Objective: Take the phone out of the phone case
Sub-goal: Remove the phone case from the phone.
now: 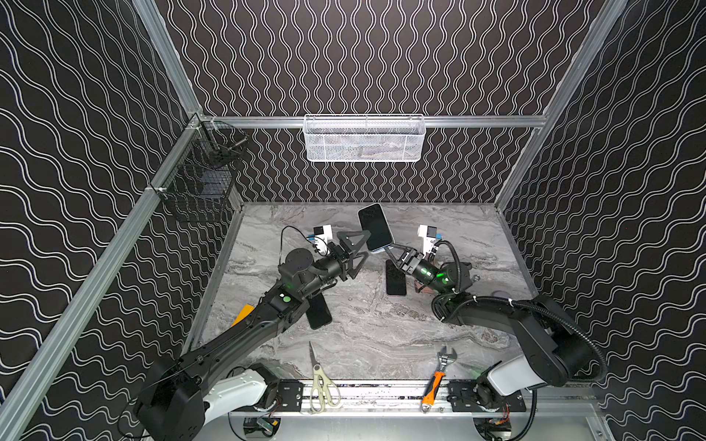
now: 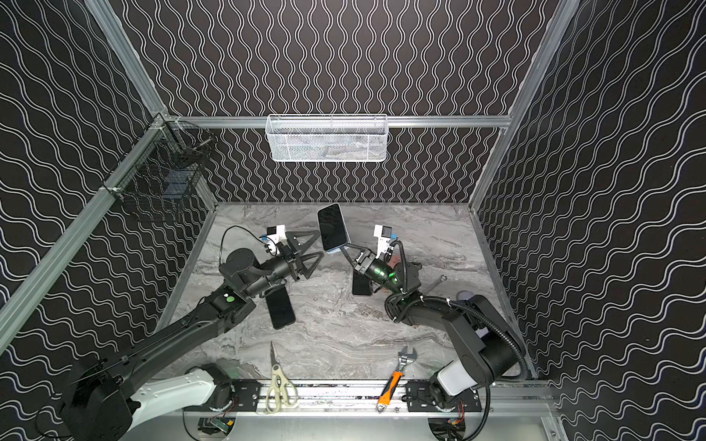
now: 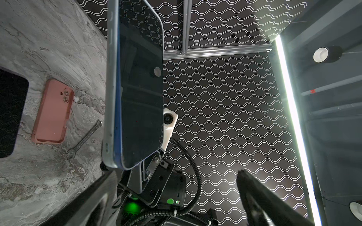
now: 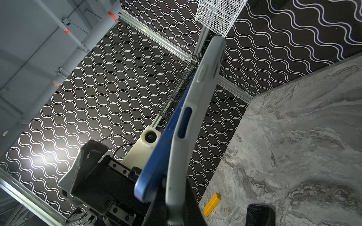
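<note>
right gripper point(image 1: 386, 250) is clamped on the lower end of the cased phone point(image 1: 376, 227), holding it up off the worktop point(image 1: 382, 336) near the middle of its far edge, screen facing the top cameras. Reads as a fixture grip: one end pinned, long sides and upper end left free for you.

left gripper point(image 1: 368, 243) is spread wide and empty, tips at the phone's long side. Can't tell if they touch. Looks staged to bite across it.

In the right wrist view the blue phone corner sits proud of the grey phone case point(image 4: 203, 82) at the clamped end, so it's probably partly unseated there.

A dark phone point(image 1: 395, 278) lies flat on the worktop below, clear of the work.
</note>
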